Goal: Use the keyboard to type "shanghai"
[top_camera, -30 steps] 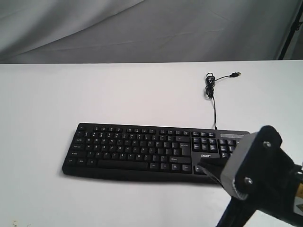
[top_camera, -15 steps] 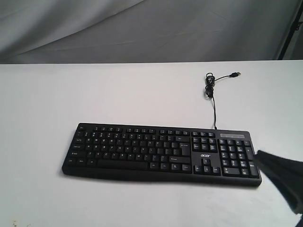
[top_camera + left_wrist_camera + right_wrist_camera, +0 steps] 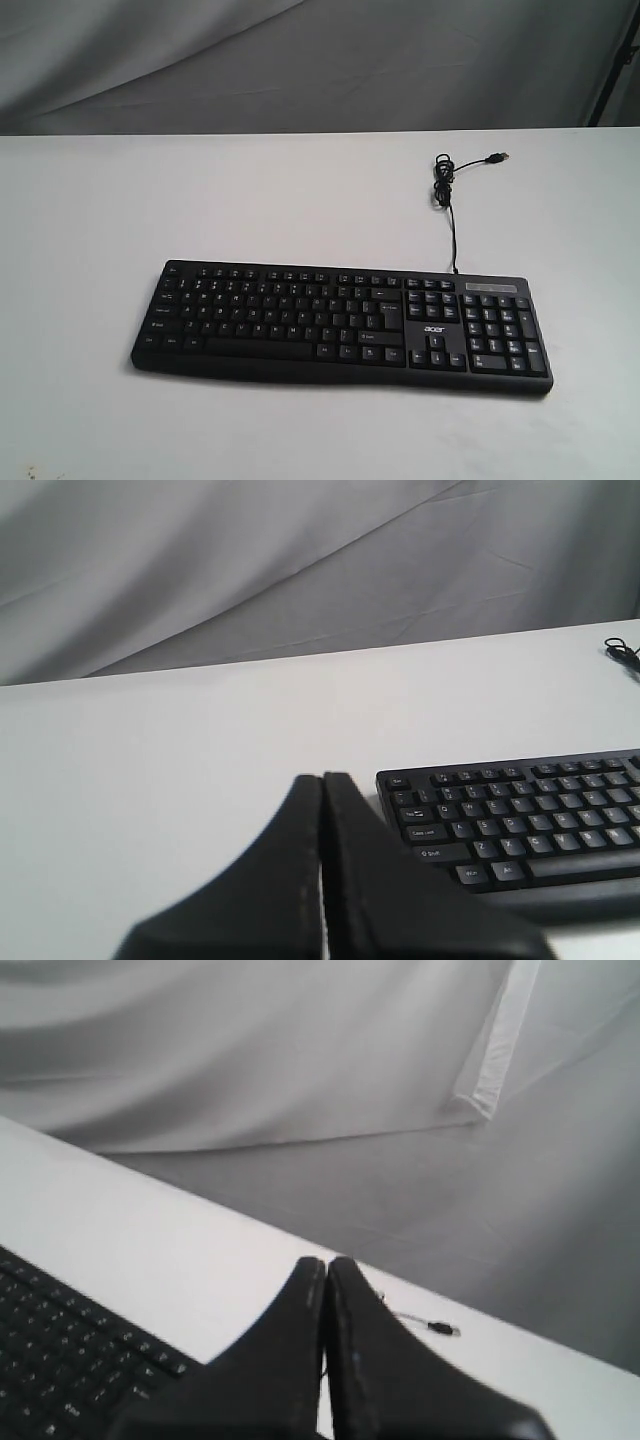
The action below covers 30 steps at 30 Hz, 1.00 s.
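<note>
While the keyboard [image 3: 340, 322] lies flat, left end effector [image 3: 322, 778] pressed together, right end effector [image 3: 326, 1261] likewise.

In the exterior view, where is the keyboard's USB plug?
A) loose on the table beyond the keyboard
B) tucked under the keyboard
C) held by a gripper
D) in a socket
A: the USB plug lies free on the table beyond the keyboard.

Keyboard [image 3: 340, 328] lies on table [image 3: 150, 200], cable [image 3: 450, 215] behind.

Left gripper [image 3: 322, 778], matte black tapered wedge (thin pale centre seam), right gripper [image 3: 326, 1261], same look
</note>
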{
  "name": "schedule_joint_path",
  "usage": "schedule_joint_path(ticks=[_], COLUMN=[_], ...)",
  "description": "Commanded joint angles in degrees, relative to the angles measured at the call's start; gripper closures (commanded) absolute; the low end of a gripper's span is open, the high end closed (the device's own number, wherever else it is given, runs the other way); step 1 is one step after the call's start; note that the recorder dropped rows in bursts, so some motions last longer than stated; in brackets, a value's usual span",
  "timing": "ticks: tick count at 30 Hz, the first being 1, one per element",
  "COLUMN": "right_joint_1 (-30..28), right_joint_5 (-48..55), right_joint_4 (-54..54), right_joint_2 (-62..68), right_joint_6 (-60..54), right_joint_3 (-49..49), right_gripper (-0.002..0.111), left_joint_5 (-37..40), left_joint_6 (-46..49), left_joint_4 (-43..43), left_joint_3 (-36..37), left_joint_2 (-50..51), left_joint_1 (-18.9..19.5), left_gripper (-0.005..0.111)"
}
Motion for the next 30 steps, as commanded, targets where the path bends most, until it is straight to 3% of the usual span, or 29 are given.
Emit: schedule_joint_path(ticks=[1,14,25,30], right_joint_1=[-0.44,-0.44,-0.44,-0.44], right_joint_5=[2.92,2.46,8.21,13.34], right_joint_4=[0.08,5.34,-13.55,-14.24], right_joint_2=[-6.23,-6.59,-6.59,-6.59], right_joint_6=[0.36,0.36,19.22,19.87], right_joint_3=[0.17,0.17,0.17,0.17], right_gripper=[0.108,0.108,0.108,0.108], left_joint_5=[-0.27,-0.27,-0.27,-0.27], left_joint_6=[-0.16,-0.16,-0.16,-0.16], left_joint_4=[0.04,0.04,0.04,0.04], left_joint_3=[0.25,0.25,0.25,0.25], left_joint_2=[-0.20,-0.20,-0.20,-0.20], left_joint_1=[-0.23,-0.23,-0.23,-0.23], left_gripper=[0.107,0.107,0.107,0.107])
